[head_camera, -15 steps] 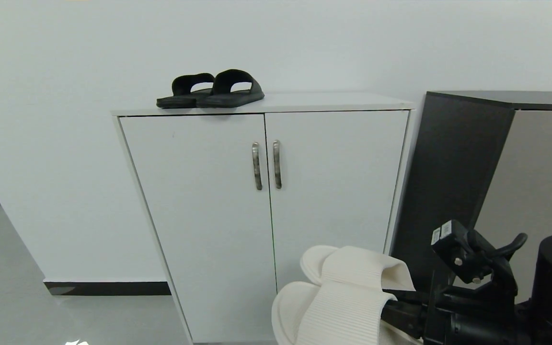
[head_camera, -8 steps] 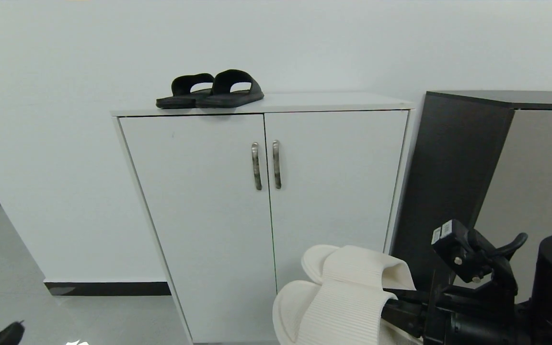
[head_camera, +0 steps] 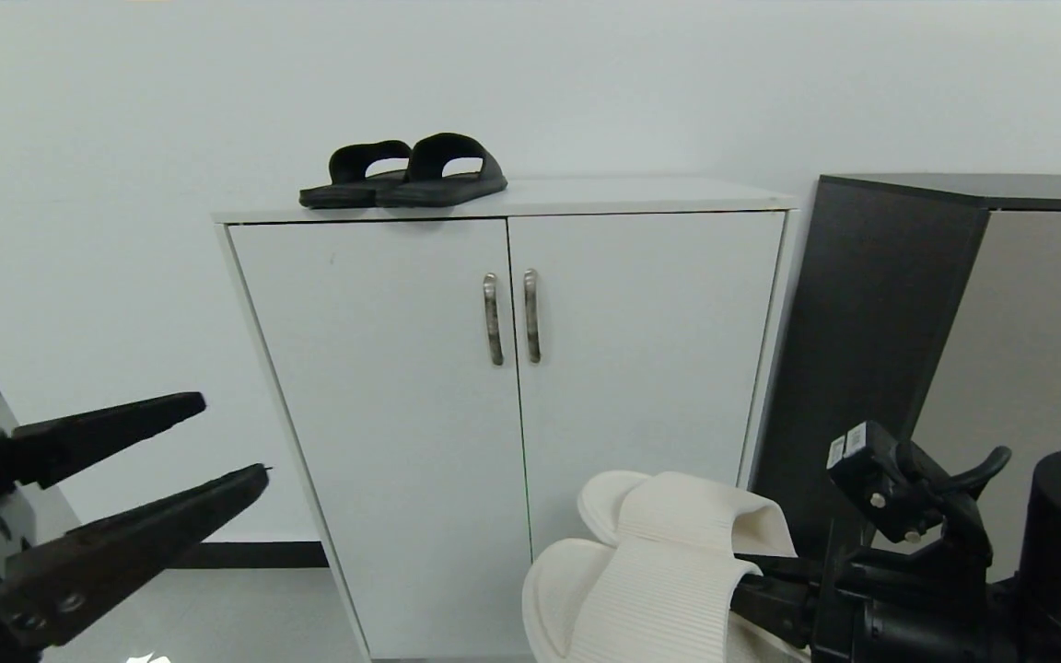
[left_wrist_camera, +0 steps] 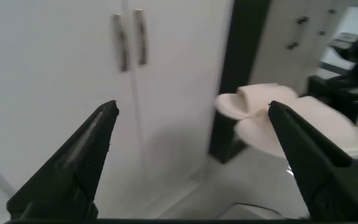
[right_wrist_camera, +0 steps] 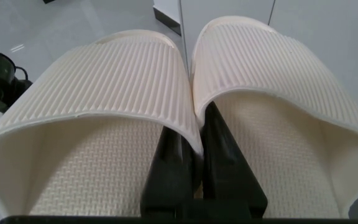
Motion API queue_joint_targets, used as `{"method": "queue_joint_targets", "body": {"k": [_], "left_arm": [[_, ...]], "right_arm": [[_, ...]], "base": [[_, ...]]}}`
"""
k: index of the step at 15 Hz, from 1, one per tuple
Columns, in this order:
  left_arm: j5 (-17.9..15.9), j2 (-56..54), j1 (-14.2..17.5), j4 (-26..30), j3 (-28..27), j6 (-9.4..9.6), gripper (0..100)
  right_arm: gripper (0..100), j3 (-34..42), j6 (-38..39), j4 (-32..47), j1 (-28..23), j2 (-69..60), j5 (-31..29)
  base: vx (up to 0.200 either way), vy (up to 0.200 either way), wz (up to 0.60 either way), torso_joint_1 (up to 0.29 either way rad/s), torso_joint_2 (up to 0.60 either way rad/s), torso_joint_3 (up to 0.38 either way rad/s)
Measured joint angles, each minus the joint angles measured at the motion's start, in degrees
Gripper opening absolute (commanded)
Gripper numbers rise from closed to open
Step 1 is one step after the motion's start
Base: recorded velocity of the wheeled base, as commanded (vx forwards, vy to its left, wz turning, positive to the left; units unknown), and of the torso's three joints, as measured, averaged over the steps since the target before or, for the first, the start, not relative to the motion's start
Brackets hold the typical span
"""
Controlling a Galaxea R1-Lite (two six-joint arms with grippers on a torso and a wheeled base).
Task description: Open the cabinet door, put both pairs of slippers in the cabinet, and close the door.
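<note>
Head view: a white cabinet (head_camera: 383,414) stands against a pale wall, with both doors shut. Two upright metal handles (head_camera: 492,319) sit side by side where the doors meet. A pair of black slippers (head_camera: 406,175) lies on the cabinet's top, toward its left end, toes pointing left. At lower left, the left end effector (head_camera: 234,436) hangs in the air, released, with its two long black fingers spread apart. They point toward the left door and are well apart from it. At lower right, the right end effector (head_camera: 763,594) is clenched on a pair of cream ribbed slippers (head_camera: 659,562). It holds them in front of the lower part of the right door. A dark cabinet (head_camera: 871,350) stands just beside the white one, on its right.

Left wrist view: the spread fingers (left_wrist_camera: 79,162) frame the shut doors and handles. The cream pair shows farther off.

Right wrist view: the two cream slippers lie side by side. The black fingers (right_wrist_camera: 225,168) are pinched together on the inner edges of their straps, above a grey floor (right_wrist_camera: 73,25).
</note>
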Motion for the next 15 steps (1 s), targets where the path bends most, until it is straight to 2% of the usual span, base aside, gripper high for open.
{"method": "queue_joint_targets", "body": {"k": [3,6,9,12,15], "left_arm": [[-0.04,7.55,-5.75,-4.22,-3.56,-2.99,100],[-1.16,16.81,-8.29,-8.29,-8.11,-7.41,100],[-8.83,25.69,-8.92,-8.96,-16.29,-11.89,100],[-10.46,33.35,-8.29,-7.97,-24.98,-13.03,100],[-9.56,39.02,-7.8,-4.17,-32.09,-12.98,100]], "right_arm": [[0,0.0,0.02,0.0,0.0,0.43,0.06],[0,0.11,0.02,0.0,-0.05,0.83,0.27],[0,0.12,0.0,0.0,0.0,0.95,0.3],[0,0.06,0.02,0.0,0.0,1.17,0.35],[0,0.01,0.02,0.0,0.0,1.46,0.3]], "base": [[0.0,0.0,0.0,0.0,0.0,0.0],[0.0,0.0,0.0,0.0,0.0,0.0],[0.0,0.0,0.0,0.0,0.0,0.0],[0.0,0.0,0.0,0.0,0.0,0.0],[0.0,0.0,0.0,0.0,0.0,0.0]]}}
